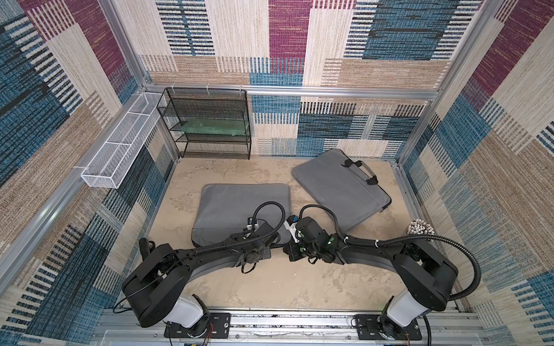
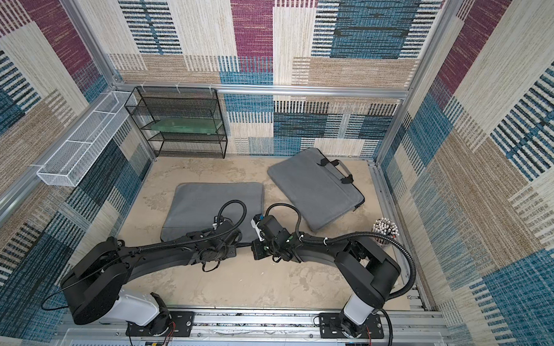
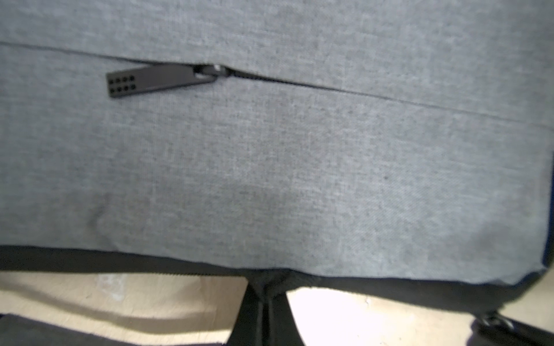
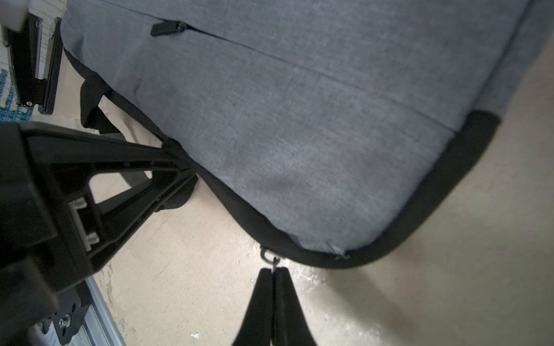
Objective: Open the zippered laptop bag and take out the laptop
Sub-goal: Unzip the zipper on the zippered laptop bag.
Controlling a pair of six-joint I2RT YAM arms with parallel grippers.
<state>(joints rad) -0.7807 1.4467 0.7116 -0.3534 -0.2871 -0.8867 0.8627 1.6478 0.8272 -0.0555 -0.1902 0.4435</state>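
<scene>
I have the bag [image 1: 242, 204] lying flat on the table [image 1: 280, 283], its near edge towards me and both arms at that edge; the other bag [image 1: 336, 189], the one with the handle, lies well apart at the back and I leave it alone. In the left wrist view the left gripper [image 3: 263, 295] has its fingers together, pinched on the black band [image 3: 150, 262] that runs round the bag's edge. The right wrist view shows the same grip from the side. The right gripper [image 4: 272, 274] also has its fingers together, clamped on the small metal pull [image 4: 269, 257] hanging from the band just short of the corner. The tab [image 3: 144, 81] on the front pocket is not what I want. I judge the step in hand to be the start of unzipping: the left anchors and the right draws. The band looks closed all along, and I see no laptop, so I take it to be inside. Next I need to drag the pull along the band and round the corner, keeping the line of pull along the teeth while the left stops the bag sliding. The pull is small and could slip out.
</scene>
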